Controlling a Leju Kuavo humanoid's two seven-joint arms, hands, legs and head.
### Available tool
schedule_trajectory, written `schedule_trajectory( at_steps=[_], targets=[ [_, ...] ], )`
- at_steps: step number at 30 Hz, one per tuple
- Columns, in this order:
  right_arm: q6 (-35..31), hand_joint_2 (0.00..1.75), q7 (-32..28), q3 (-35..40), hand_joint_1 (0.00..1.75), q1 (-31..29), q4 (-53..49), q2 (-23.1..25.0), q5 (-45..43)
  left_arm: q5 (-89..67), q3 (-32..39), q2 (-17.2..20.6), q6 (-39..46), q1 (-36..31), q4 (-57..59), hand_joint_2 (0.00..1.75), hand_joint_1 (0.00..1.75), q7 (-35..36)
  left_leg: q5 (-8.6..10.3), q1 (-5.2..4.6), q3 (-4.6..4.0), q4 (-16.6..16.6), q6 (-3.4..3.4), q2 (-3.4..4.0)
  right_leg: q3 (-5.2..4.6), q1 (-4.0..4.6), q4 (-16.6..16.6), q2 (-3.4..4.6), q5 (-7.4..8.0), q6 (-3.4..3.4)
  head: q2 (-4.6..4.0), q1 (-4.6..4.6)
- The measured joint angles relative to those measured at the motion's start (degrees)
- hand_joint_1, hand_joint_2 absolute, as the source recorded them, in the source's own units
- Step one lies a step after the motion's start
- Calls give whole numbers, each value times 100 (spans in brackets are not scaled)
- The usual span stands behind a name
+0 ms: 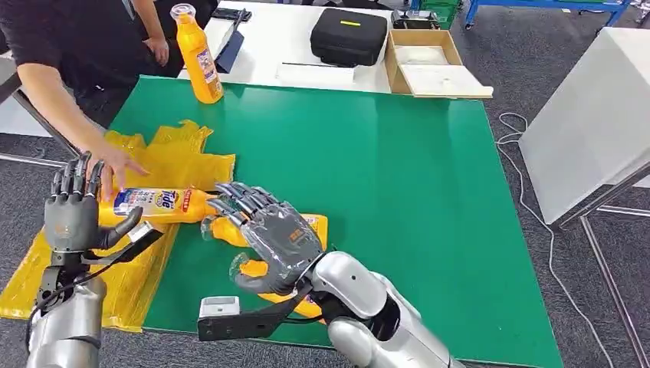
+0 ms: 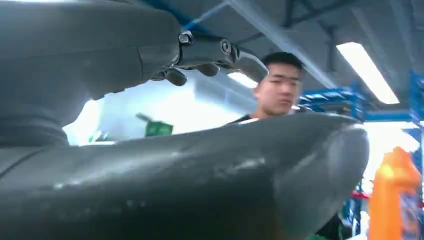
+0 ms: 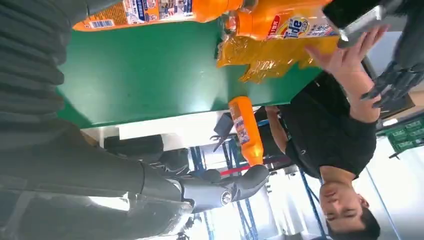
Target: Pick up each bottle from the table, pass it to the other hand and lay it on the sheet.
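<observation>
Trouble is most likely to come from crowding, we judge: a person's hand (image 1: 115, 165) rests on the Tide bottle (image 1: 157, 205) at its base end, right where our left hand (image 1: 73, 215) stands raised with fingers spread and nothing in it. If either of our hands closes in now, it could strike that hand or knock the bottle off the yellow sheet (image 1: 153, 172).

Our right hand (image 1: 276, 241) hovers open above a second bottle (image 1: 245, 234), which lies partly hidden beneath it. We see no grip on it, so we take the hand as released, though the underside is hidden. A careless close could roll that bottle toward the near edge of the green desk (image 1: 398, 192).

The Tide bottle lies flat on the sheet near the desk's left edge, long axis running left to right across our view, cap end toward the right hand and base toward the person's hand. The second bottle lies flat on the desk just beside the first bottle's cap; we cannot tell its pointing. A third bottle (image 1: 199, 57) stands upright at the far edge, cap up, well apart from both hands.
</observation>
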Motion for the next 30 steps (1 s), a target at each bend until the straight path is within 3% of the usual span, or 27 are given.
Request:
schedule_trajectory(
  at_steps=[2, 4, 8, 11, 14, 21, 30],
  targets=[
    [50, 175, 11, 0, 0, -28, 15, 17, -26, 1136, 17, 18, 0, -18, 13, 0, 0, -7, 0, 0, 0, 0, 0, 2, 1, 0, 0, 0, 0, 0, 0, -2],
    [118, 175, 74, 0, 0, -63, 22, 33, -16, 3286, -130, 135, 0, -12, 46, 0, 0, -9, 0, 4, 0, 0, 0, 9, 0, 0, 0, 1, 0, 0, 0, -4],
    [-43, 175, 578, 0, 0, -26, 17, 15, 760, 6163, -619, 567, -53, 118, -147, 0, 0, -22, 1, 19, 1, 1, -2, 1, -17, 2, -1, 0, -2, -4, 0, 0],
    [-201, 175, 1082, 0, 0, 206, -42, -33, 1621, 6438, -877, 776, -151, 145, -372, 0, 0, -42, 1, 18, 0, 0, -3, -28, -12, 1, -1, -13, -7, -10, 0, 2],
    [-328, 175, 1300, 0, 0, 534, -129, -61, 1945, 6824, -1003, 811, -325, 99, -657, 0, 0, -44, 1, 15, -1, 0, -4, -19, -13, 2, -1, -10, -5, -8, 0, 2],
    [-717, 175, 1449, 0, 0, 901, -131, -59, 1606, 6997, -1008, 656, -568, -225, -1395, 0, 0, -46, 1, 10, -1, 0, -4, -9, -10, 2, -1, -9, -2, -7, 0, -2],
    [-783, 175, 1421, 0, 0, 961, -120, -59, 1060, 6864, -1003, 520, -566, -351, -1506, 0, 0, -46, 2, 10, 0, 0, -5, -6, -15, 1, -1, -8, 0, -6, 0, -2]
  ],
)
